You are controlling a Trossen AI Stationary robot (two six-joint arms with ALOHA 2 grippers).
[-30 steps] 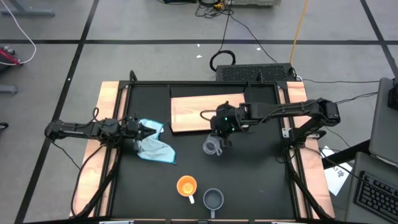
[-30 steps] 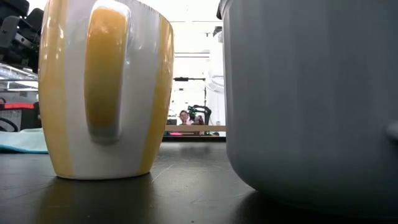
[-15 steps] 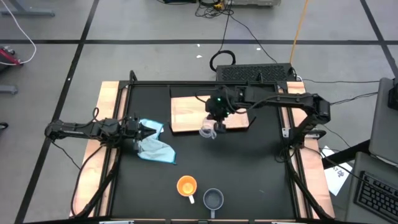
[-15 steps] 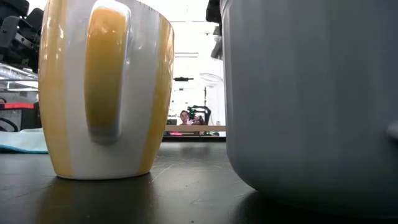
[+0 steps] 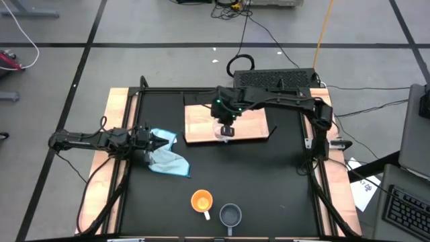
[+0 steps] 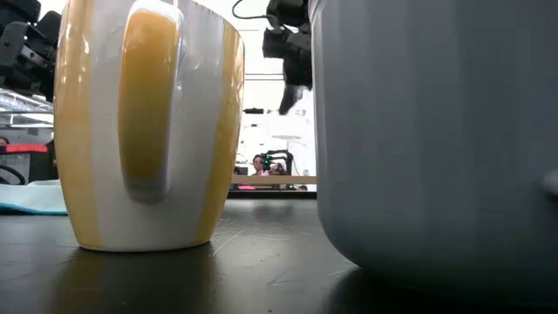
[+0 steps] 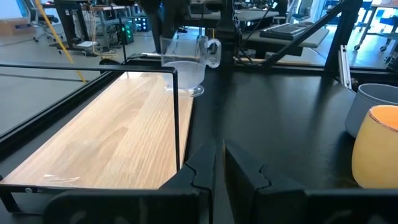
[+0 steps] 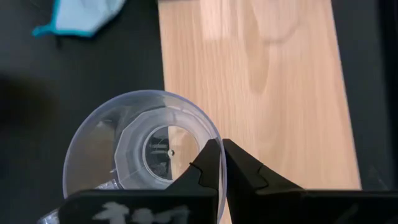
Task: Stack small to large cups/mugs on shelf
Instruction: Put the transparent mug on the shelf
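The clear glass cup (image 5: 221, 130) hangs from my right gripper (image 5: 224, 126) over the near edge of the light-wood shelf (image 5: 201, 121); the left wrist view shows the cup (image 7: 184, 67) with its small handle. The right gripper (image 8: 222, 163) is shut on it. The orange mug (image 5: 201, 200) and the grey-blue mug (image 5: 230, 215) stand upright on their bases near the table's near edge, filling the low view as orange mug (image 6: 148, 122) and grey-blue mug (image 6: 436, 131). My left gripper (image 7: 219, 167) is shut and waits at the table's left. My right gripper pinches the glass cup's rim (image 8: 215, 134), one finger (image 8: 205, 168) inside the cup and the other outside. It comes from above, pointing down. The cup hangs upright, mouth up, lifted clear, partly over the shelf and partly over the black table.
A light blue cloth (image 5: 168, 158) lies crumpled beside the left gripper (image 5: 160, 140); whether it touches the gripper, I cannot tell. A thin black wire frame (image 7: 176, 112) stands along the shelf's edge. Pale wooden rails (image 5: 117, 121) border the table. A person (image 6: 259, 163) shows far behind.
My right gripper has carried the glass cup from above the table's middle toward the far edge and leftward, to above the shelf's near edge. It has stayed shut on the cup. The mugs and the cloth have not moved.
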